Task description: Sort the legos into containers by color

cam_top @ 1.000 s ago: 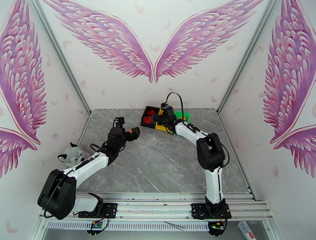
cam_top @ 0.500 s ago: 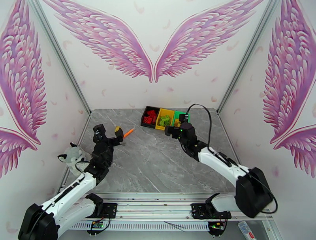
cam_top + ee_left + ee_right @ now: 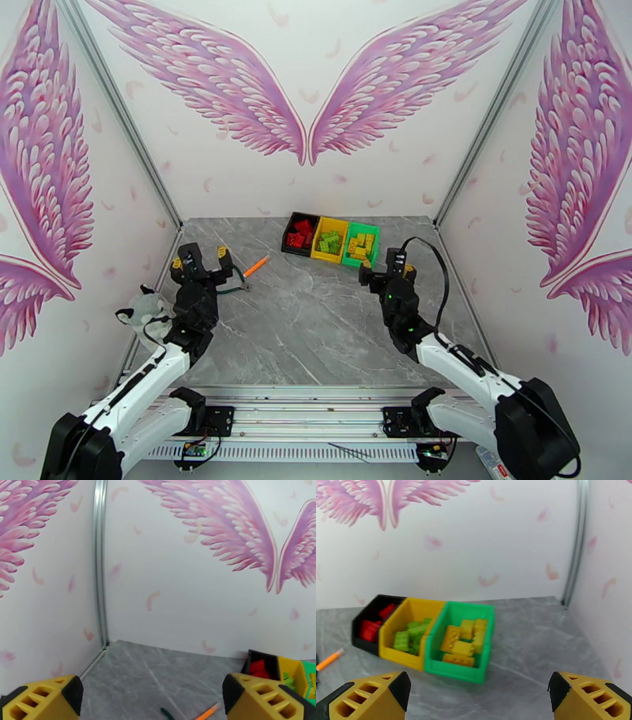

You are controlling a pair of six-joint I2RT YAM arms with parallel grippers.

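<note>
- Three small open plastic bins are set in a touching row at the far side of the grey marbled table (image 3: 316, 339): black bin (image 3: 357, 634), yellow bin (image 3: 401, 656), green bin (image 3: 454, 670).
- Red studded bricks (image 3: 369, 630) are held in the black bin, light green bricks (image 3: 409, 638) in the yellow, yellow bricks (image 3: 462, 642) in the green.
- Left gripper (image 3: 200, 258) is spread wide and empty.
- Right gripper (image 3: 386, 271) is spread wide and empty, near the green bin.
- A pair of dark green-handled pliers and an orange pen-like object are seen near the left gripper.

Twin arms, white shells, black joints.
Left arm (image 3: 150, 371), right arm (image 3: 466, 367): black cable loop and green indicator lights on the right one; left gripper (image 3: 201, 260) and right gripper (image 3: 387, 270) carry yellow slotted fingers (image 3: 39, 697), black-faced.
</note>
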